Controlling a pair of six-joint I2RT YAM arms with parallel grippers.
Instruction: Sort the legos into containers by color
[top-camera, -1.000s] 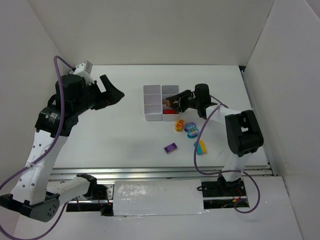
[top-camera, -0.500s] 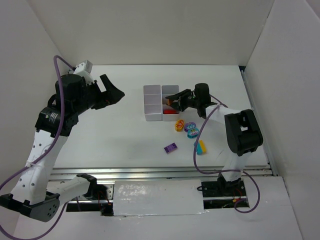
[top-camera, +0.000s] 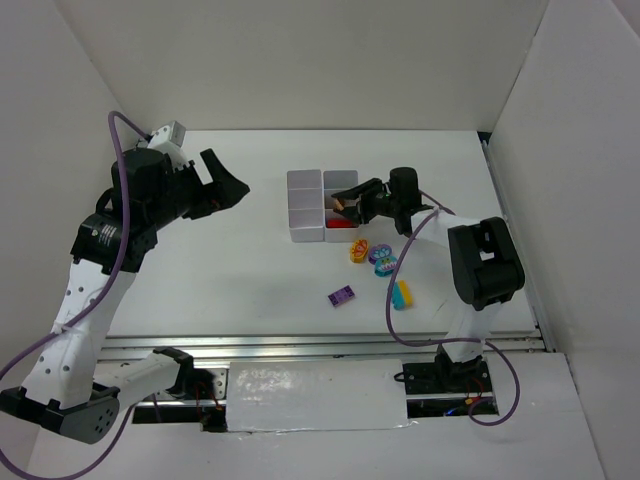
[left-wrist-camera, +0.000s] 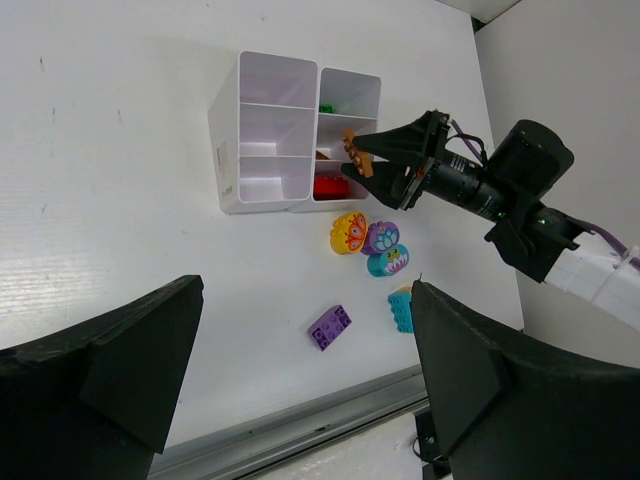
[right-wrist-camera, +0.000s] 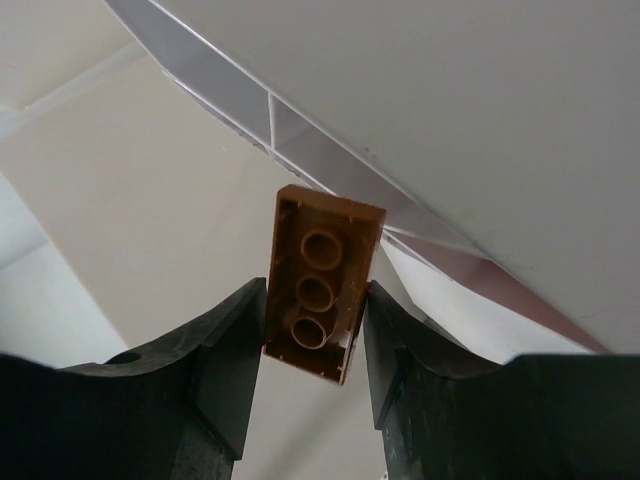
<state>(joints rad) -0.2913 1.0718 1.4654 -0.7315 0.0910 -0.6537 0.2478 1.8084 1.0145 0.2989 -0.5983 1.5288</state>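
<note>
1 brown lego above white containers, right col., mid row.

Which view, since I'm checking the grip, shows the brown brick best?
Right wrist: the brown brick fills the centre, underside tubes visible, being let go by the right gripper. Left wrist shows it small, by the containers; top external shows a mere speck.

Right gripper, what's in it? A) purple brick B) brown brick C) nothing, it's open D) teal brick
B: in the right wrist view the right gripper is letting go of a brown brick at the containers.
</note>
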